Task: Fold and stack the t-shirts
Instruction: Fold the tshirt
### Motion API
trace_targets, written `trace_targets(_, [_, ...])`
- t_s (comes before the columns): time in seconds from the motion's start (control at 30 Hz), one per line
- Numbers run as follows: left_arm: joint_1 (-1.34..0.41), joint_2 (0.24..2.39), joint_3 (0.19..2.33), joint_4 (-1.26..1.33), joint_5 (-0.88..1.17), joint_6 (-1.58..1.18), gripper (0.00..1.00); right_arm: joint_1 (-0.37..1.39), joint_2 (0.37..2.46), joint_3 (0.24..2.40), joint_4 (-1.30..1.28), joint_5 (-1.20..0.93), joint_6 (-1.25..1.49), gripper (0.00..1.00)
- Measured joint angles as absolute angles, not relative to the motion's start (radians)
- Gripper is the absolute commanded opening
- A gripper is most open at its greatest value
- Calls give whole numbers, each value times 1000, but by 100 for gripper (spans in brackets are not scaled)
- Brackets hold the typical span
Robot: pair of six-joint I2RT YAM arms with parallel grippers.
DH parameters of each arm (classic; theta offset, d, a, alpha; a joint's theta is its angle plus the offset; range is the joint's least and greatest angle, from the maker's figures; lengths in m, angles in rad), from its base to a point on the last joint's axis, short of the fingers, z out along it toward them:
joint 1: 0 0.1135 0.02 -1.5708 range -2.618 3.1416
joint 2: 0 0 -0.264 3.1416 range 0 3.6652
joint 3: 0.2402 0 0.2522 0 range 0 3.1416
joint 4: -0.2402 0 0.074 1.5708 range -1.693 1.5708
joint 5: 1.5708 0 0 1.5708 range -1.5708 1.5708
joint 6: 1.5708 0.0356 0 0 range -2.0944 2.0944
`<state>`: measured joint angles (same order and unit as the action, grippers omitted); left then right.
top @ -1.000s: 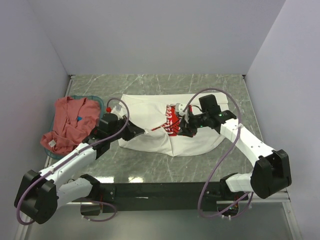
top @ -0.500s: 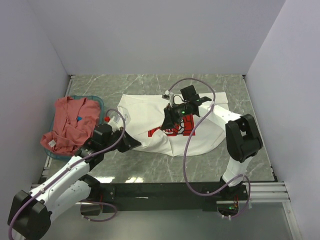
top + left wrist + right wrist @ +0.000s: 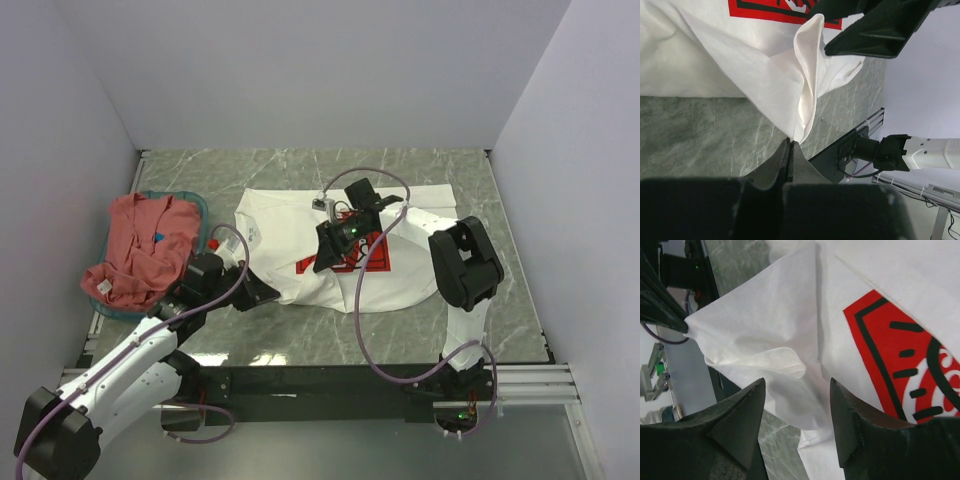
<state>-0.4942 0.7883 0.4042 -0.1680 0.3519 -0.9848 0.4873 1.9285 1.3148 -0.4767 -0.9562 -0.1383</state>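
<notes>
"Seeing both arms on your feed?"

"Yes. My left arm lies low along the near-left of the table (image 3: 300, 345). The left end effector (image 3: 790, 142) is pressed together on a corner of the white t-shirt (image 3: 280, 225). My right arm is doubled back on itself, elbow raised. The right end effector (image 3: 796, 390) points down at the shirt's middle — fingers spread, a raised fold between them, not yet gripped."

"What changed over the last second?"

"The red print (image 3: 900, 355) was bunched up at the right fingers; now it lies flat, face up. The left arm has drawn back toward me, pulling its corner out."

"And the shirts?"

"The white one is spread mid-table, directly under the right end effector, with the pinched corner at its near-left edge. The salmon t-shirt (image 3: 140, 250) is heaped over the teal basket (image 3: 201, 207) at far left — well apart from both end effectors."
</notes>
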Motion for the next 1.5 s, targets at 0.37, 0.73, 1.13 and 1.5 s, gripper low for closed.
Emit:
trace_targets(0.37, [-493,806,404,-171,324,-991,0,507,1881,1315,-534,-953,-241,15])
trace_targets(0.73, [-455,858,442,-164,271,-1062,0,530,1587,1189,-601,-958,-479,20])
trace_targets(1.13, [-428,906,461,-106,302,-1127,0,827,1459,957,-694,-687,-798,50])
trace_targets(1.5, [-406,772,434,-123,380,-1172,0,603,1227,974,-796,-672,-941,55])
